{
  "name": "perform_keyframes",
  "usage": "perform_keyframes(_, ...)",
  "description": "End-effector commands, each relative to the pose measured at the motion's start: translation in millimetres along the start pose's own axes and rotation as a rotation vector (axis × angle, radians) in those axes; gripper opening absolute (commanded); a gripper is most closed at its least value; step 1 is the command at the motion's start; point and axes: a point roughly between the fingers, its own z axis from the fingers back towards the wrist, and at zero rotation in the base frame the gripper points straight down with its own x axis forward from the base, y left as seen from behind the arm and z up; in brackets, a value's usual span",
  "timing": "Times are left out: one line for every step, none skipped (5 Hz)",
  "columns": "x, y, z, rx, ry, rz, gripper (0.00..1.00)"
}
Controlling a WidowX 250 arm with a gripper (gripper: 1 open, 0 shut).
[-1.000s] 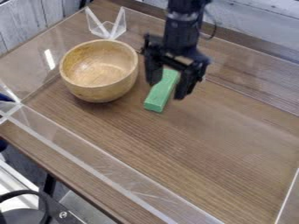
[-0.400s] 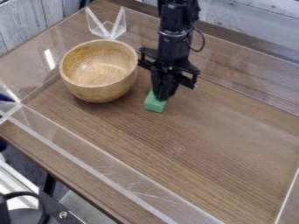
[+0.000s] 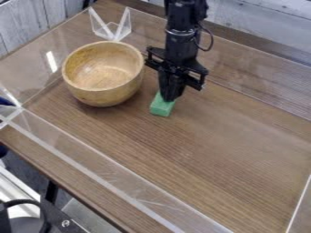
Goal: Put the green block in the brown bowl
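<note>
The green block (image 3: 161,106) lies on the wooden table just right of the brown bowl (image 3: 102,73). Only its near end shows below the black gripper (image 3: 175,93), which stands straight down over it. The fingers are drawn in against each other, so the gripper is shut over the top of the block. The block still rests on the table. The round wooden bowl has nothing inside it and sits about a hand's width to the left of the gripper.
A clear plastic wall (image 3: 73,155) rims the table's front and left edges. A folded clear sheet (image 3: 112,25) stands behind the bowl. Bare wooden tabletop (image 3: 206,164) stretches to the front and right.
The fingers, spread wide around the block a second ago, have closed together over its top. The arm has straightened upright over it. Block and bowl have stayed in place.
</note>
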Motion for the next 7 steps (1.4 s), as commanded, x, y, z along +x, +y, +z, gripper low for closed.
perform_keyframes(9.0, 4.1, 14.7, 0.011, -0.048, 0.007, 1.0)
perform_keyframes(13.9, 5.9, 9.7, 0.009, -0.045, 0.009, 0.0)
perform_keyframes(14.8, 6.1, 7.7, 0.002, -0.048, 0.01, 0.0)
perform_keyframes(15.0, 3.9, 8.3, 0.0, -0.045, 0.006, 1.0)
perform_keyframes(15.3, 1.7, 8.5, -0.002, -0.041, 0.002, 1.0)
perform_keyframes(15.4, 0.8, 5.9, -0.004, -0.039, 0.002, 0.0)
perform_keyframes(14.5, 1.0, 5.9, -0.008, -0.038, 0.005, 1.0)
